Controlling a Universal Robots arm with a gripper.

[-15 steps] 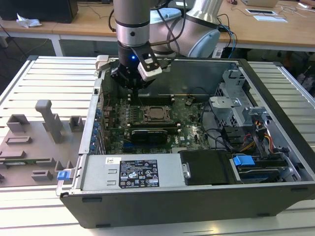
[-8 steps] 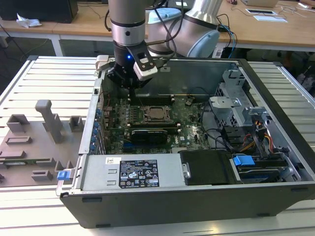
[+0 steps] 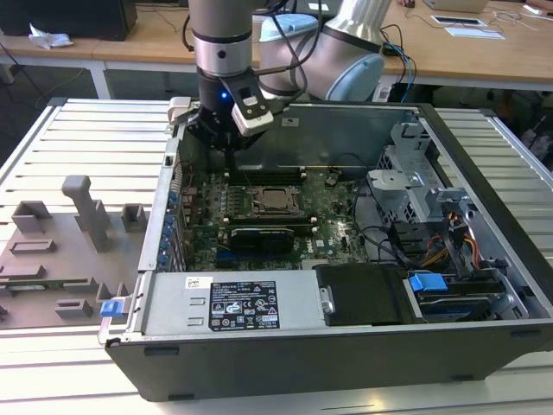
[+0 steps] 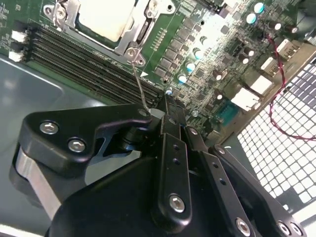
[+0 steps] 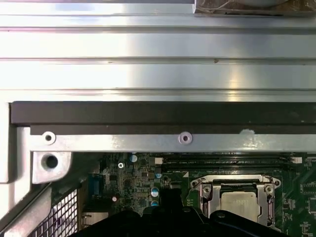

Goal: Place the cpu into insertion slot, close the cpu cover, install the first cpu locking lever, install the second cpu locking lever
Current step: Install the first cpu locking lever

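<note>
Over the far-left part of an open computer case [image 3: 346, 354] on the slatted worktop [image 3: 86, 130]: the gripper [image 3: 226, 149], lowered toward the green motherboard [image 3: 333, 220]. In the second wrist view, clenched, fingertips [image 4: 170, 116] pressed together right at the free end of a thin wire locking lever [image 4: 139, 84] that slants up from a corner of the socket. Impossible to tell whether pinching the wire or only touching it. At mid-board, the cpu [image 3: 275, 201], silvery top up, seated in the insertion slot [image 3: 252, 207], with the cpu cover [image 4: 142, 27] folded flat around it. Just beyond the socket, on its far side, long black memory slots [image 4: 84, 66]. Left of the case, a grey fixture plate [image 3: 52, 251] with upright blocks.
</note>
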